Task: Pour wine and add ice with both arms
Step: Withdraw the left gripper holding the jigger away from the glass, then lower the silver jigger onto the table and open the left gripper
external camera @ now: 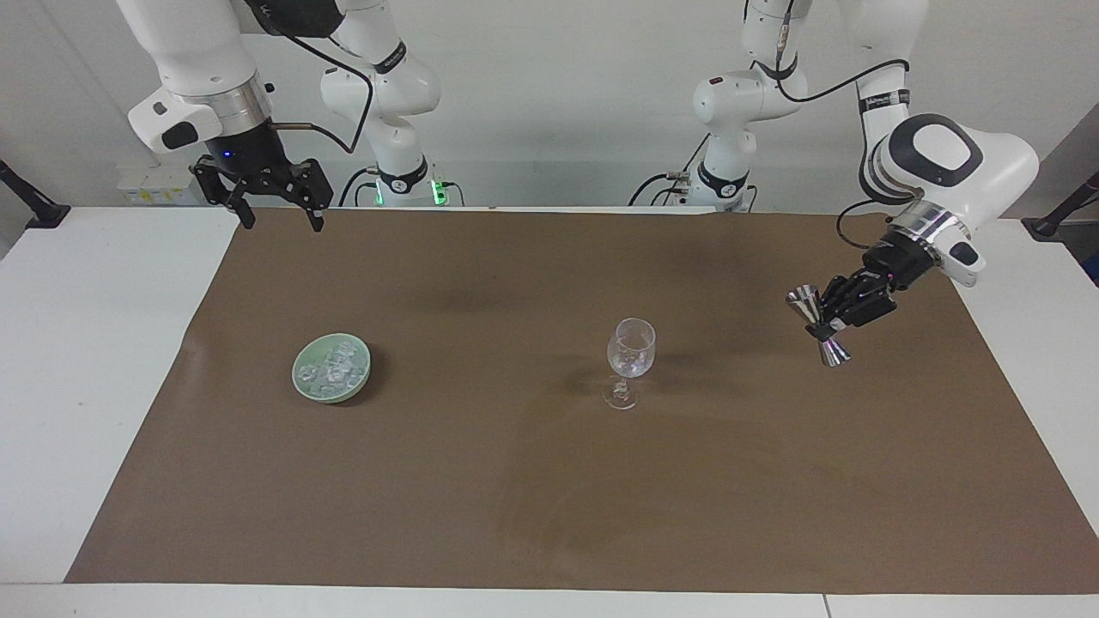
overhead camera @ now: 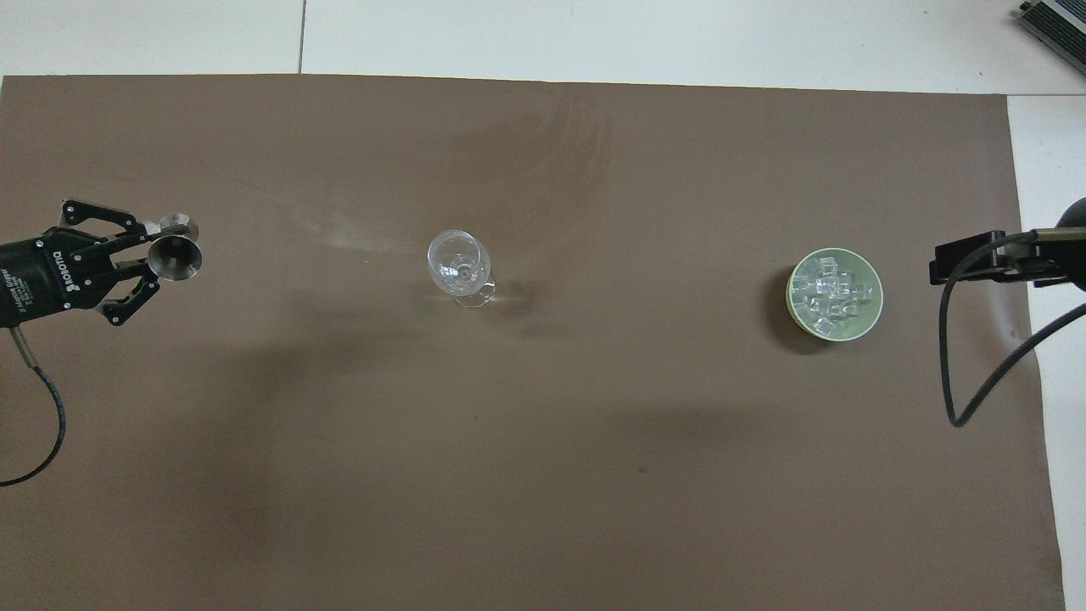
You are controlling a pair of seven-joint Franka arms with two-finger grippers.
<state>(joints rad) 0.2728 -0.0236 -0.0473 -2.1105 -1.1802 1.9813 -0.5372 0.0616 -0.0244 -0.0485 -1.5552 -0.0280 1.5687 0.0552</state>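
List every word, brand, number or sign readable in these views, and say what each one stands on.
"ROBOTIQ": white lettering on the black body of the left end effector, overhead view.
Black band on the left arm, facing view: white lettering, too small to read.
Black band on the right arm: white lettering, too small to read.

Steel jigger (external camera: 818, 326) in left gripper (external camera: 831, 324) above brown mat (external camera: 549, 481)

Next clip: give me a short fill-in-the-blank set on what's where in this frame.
1. The left claw is shut on the metal ____.
2. The ice lies heaped in the green ____.
3. The stemmed glass stands ____ on the brown mat.
4. The right claw holds ____.

Missing words: jigger; dish; upright; nothing
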